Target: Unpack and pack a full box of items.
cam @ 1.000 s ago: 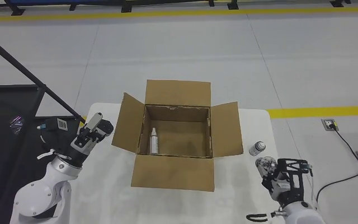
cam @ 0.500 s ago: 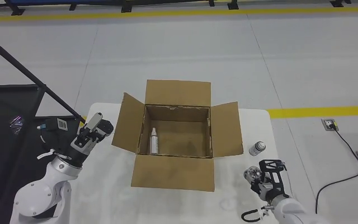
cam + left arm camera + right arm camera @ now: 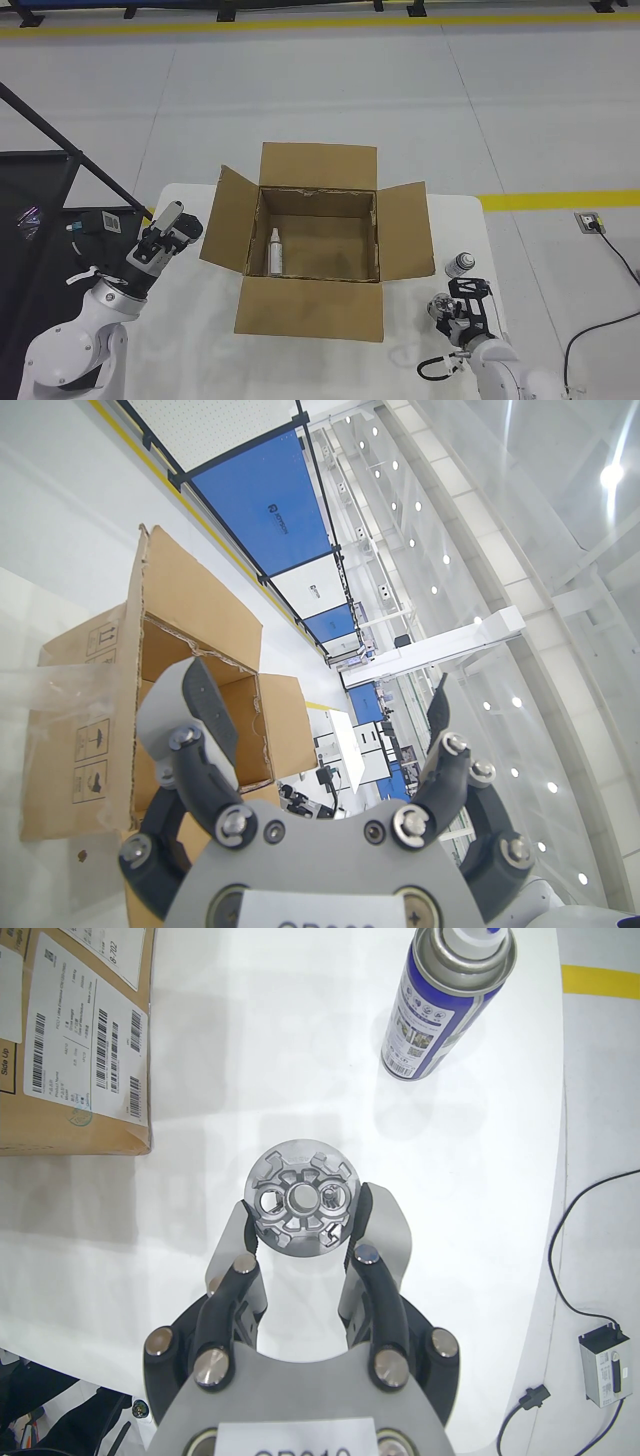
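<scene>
Industrial hall, a factory floor or robotics test bay. Pale grey poured floor [image 3: 300, 90] with yellow lane stripes [image 3: 300, 22]. Blue and white partition panels [image 3: 260, 515] on black frames. Very high white ceiling with rows of round lights [image 3: 612, 475], workstations [image 3: 370, 745] far off. White counter [image 3: 190, 330] carries an open cardboard box [image 3: 310, 310], packing-station style.

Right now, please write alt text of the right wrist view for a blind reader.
The right arm's jaws are shut on a round metal part over the table; beyond it, a cardboard box and an upright spray can.
</scene>
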